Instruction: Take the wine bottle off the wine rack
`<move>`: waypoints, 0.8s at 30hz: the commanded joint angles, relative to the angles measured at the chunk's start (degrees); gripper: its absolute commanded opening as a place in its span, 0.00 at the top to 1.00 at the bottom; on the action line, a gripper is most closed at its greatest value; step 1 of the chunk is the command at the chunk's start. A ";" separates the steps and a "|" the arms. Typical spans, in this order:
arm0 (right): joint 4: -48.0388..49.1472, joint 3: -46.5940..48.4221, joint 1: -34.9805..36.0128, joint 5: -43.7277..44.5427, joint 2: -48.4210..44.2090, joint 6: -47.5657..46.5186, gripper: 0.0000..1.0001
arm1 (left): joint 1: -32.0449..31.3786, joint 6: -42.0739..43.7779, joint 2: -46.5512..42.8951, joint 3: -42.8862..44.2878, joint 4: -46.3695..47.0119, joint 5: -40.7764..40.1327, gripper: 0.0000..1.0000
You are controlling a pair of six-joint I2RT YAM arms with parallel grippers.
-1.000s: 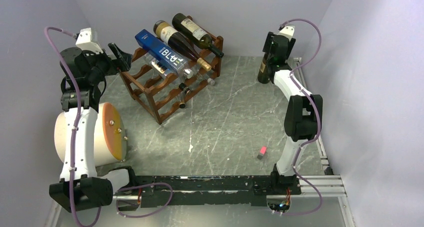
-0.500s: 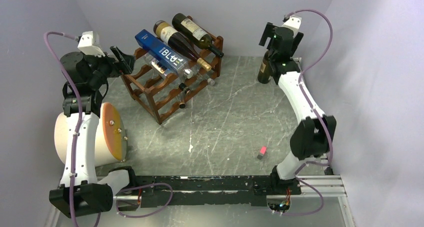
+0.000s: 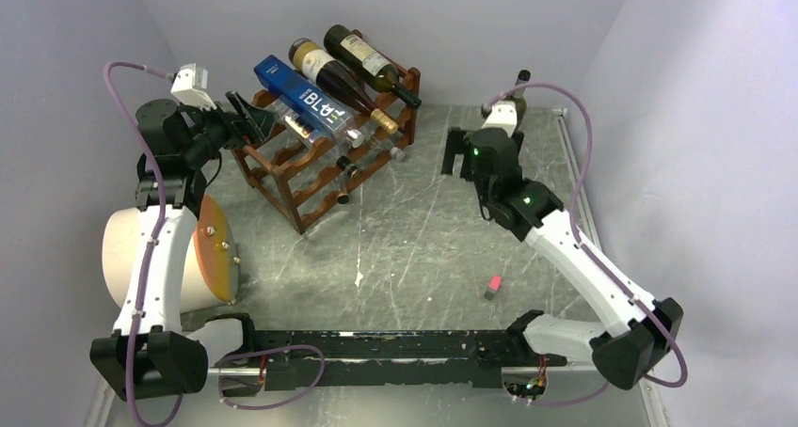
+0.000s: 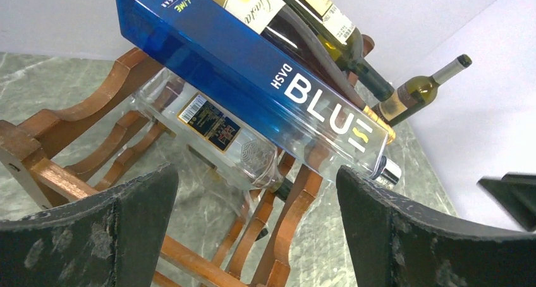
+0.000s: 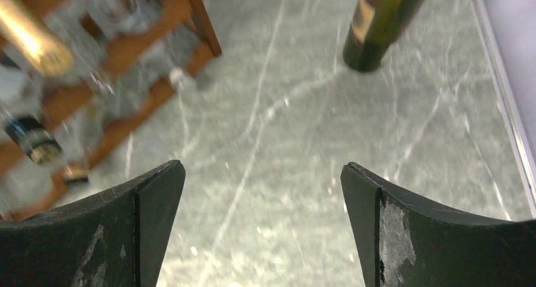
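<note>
Left claw [image 3: 249, 112] spread wide and empty at the back-left end of the reddish-brown wooden wine rack [image 3: 301, 178]; right claw [image 5: 262, 173] likewise released, holding nothing, above the grey marbled table [image 3: 423, 248]. The rack sits askew at the table's far left. Across its top tier lie a flat-sided blue bottle [image 3: 306, 98] lettered BLUE and, just beside it, two dark glass wine bottles [image 3: 331, 71] with cream labels, necks pointing right. A clear glass bottle [image 4: 215, 126] lies on the tier below. An olive-green bottle [image 4: 417, 92] stands upright on the table near the far right corner, well apart from the rack. The wine bottles are probably heavy, rigid, slick and breakable. The narrow neck, jutting past the rail, looks the surest hold.
</note>
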 commanded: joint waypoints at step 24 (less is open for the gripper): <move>-20.87 -13.10 0.02 5.65 -11.84 16.44 0.00 | -19.28 -17.97 30.75 47.66 -43.55 -38.34 0.02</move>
